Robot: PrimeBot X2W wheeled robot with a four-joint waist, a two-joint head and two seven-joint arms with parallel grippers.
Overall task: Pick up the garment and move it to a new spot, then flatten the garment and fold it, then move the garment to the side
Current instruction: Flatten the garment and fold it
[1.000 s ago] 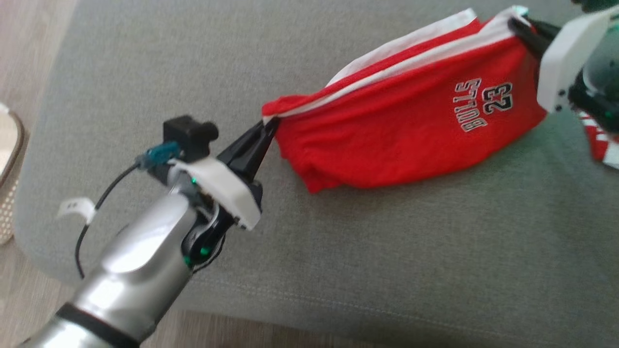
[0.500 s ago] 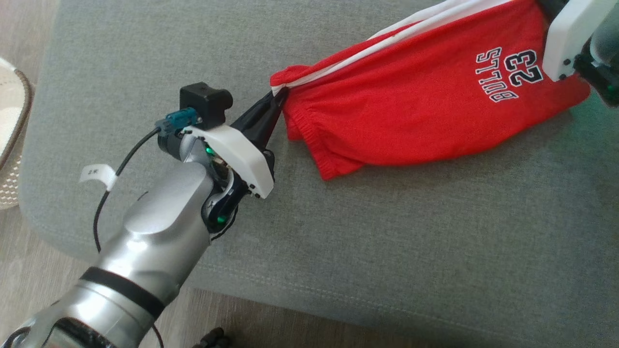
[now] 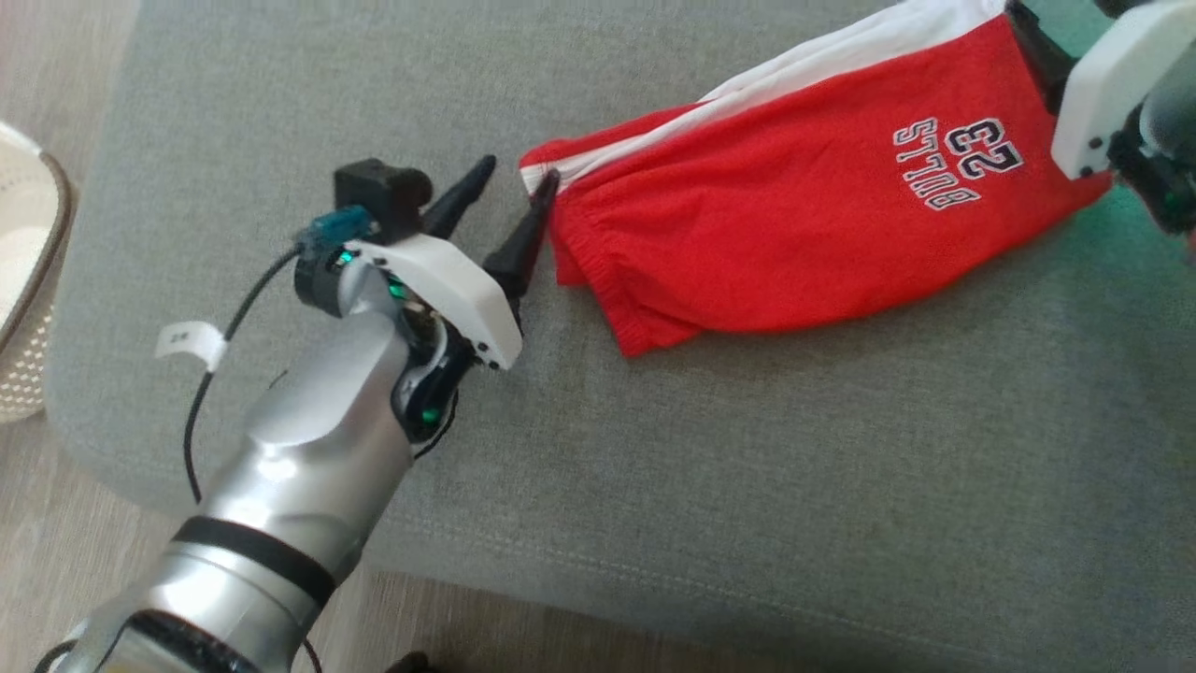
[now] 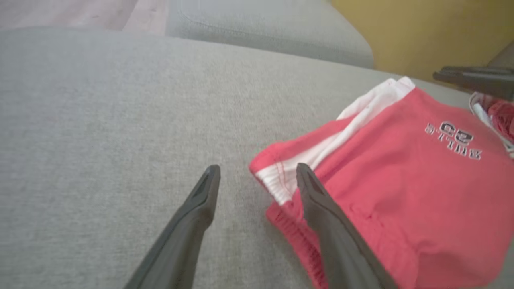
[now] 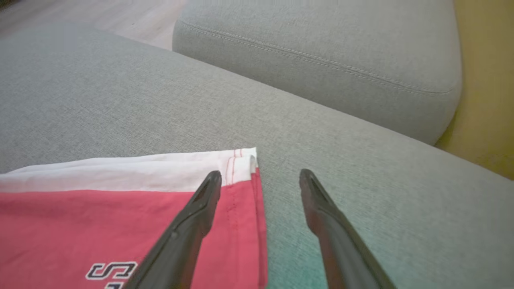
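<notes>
- The garment (image 3: 794, 243), red shorts with a white side stripe and a "BULLS 23" print, lies stretched out on the grey cushion (image 3: 654, 486), running from the middle of the head view up to its top right corner
- The red cloth lies mostly flat, with the gathered elastic edge bunched into a small fold at the end near the left gripper (image 3: 517, 173)
- That gripper sits at the gathered end, its two dark fingers spread apart and pinching nothing
- In the left wrist view one finger (image 4: 321, 208) crosses the red gathered edge, the other stands over bare cushion, and the white-striped corner lies between the tips
- Whether that finger presses on the cloth or only hangs just over it is hard to tell from these angles
- The right gripper (image 5: 260, 173) is at the opposite, hemmed end, its fingers likewise spread wide and gripping nothing
- One of its fingers crosses the garment's stitched corner where white meets red, and the other is over bare cushion just beside the edge
- A second grey cushion (image 5: 321, 60) stands behind, with a yellow surface (image 5: 486, 100) next to it
- A pale woven basket (image 3: 23, 280) sits on the wooden floor (image 3: 56, 598), off the cushion's left edge in the head view
</notes>
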